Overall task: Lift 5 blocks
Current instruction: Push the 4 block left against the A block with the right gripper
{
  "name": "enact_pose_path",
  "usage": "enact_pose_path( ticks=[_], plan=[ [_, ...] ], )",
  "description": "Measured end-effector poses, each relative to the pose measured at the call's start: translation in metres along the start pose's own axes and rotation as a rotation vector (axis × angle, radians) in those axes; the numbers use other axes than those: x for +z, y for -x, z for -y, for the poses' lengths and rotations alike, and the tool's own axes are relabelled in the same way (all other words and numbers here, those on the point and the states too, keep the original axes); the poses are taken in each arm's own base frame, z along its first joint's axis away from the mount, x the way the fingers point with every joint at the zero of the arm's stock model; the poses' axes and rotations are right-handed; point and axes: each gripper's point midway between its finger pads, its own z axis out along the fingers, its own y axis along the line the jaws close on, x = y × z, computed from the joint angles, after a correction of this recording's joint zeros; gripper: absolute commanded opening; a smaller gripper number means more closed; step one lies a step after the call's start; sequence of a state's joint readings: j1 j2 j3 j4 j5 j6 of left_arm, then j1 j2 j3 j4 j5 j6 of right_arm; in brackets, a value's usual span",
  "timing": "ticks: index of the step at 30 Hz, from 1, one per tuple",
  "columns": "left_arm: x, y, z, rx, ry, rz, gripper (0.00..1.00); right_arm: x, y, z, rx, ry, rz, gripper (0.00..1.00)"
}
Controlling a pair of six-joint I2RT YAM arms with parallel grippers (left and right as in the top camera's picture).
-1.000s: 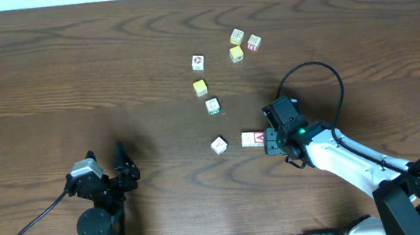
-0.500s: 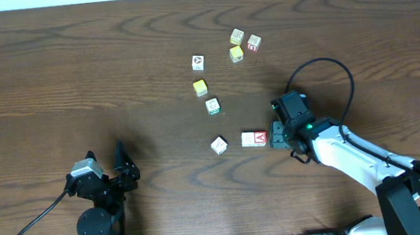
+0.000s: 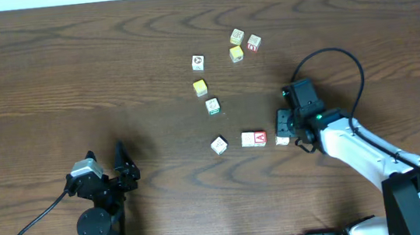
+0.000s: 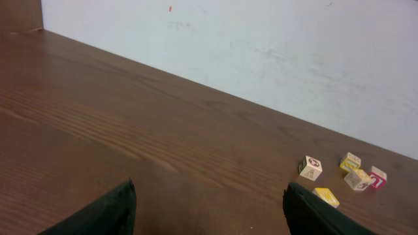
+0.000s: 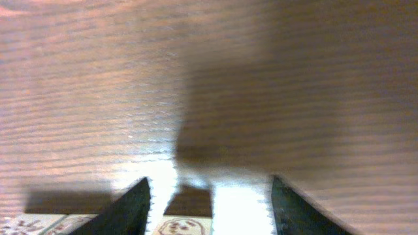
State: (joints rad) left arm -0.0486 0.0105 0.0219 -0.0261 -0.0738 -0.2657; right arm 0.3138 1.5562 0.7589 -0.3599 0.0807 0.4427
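As far as the views show, nothing is in the air right now: every block I can see lies on the table (image 3: 72, 69). How many lifts are already done can't be read from how they lie, so I'd call progress unknown, with one block apparently just set down.

The right gripper (image 5: 209, 189) is low over the wood on the right side, fingers partway apart and not clamped on anything. A white block (image 5: 184, 226) shows at the bottom edge of the wrist view between the fingers, close to the picture-left one, with a clear gap to the other. Overhead, what is likely the same block lies just beside the gripper's dark body.

Other candidates, all untouched:
- red-faced piece (image 3: 254, 139), just left of that block. It looks wider than one cube, maybe two side by side, can't tell.
- white cube (image 3: 218, 145), near it
- green-trimmed cube (image 3: 213, 106), further up
- picture cube (image 3: 198, 62), above that
- cream cube (image 3: 237, 36) and red-marked cube (image 3: 254, 43), in the top cluster

Two yellow cubes (image 3: 236, 53) (image 3: 200, 88) are mixed in; by my read they aren't targets.

The left gripper (image 4: 209, 196) is spread wide and empty, at the near-left, well apart from all blocks.

Remaining, by my judgement: move away from the white block, then work through the rest.
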Motion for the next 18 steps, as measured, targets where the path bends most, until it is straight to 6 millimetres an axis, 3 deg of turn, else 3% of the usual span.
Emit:
enact_pose_path(
  ticks=[3, 4, 9, 18],
  plan=[
    [0.0, 0.0, 0.0, 0.0, 0.0, 0.0, 0.73, -0.003, 0.002, 0.016, 0.04, -0.037, -0.031, 0.03],
    [0.0, 0.0, 0.0, 0.0, 0.0, 0.0, 0.72, -0.004, 0.002, 0.023, 0.054, -0.05, -0.041, 0.01],
    [0.0, 0.0, 0.0, 0.0, 0.0, 0.0, 0.72, -0.007, -0.014, 0.045, 0.086, -0.109, -0.126, 0.01],
    [0.0, 0.0, 0.0, 0.0, 0.0, 0.0, 0.72, -0.01, -0.032, 0.037, 0.064, -0.089, -0.195, 0.01]
  ],
)
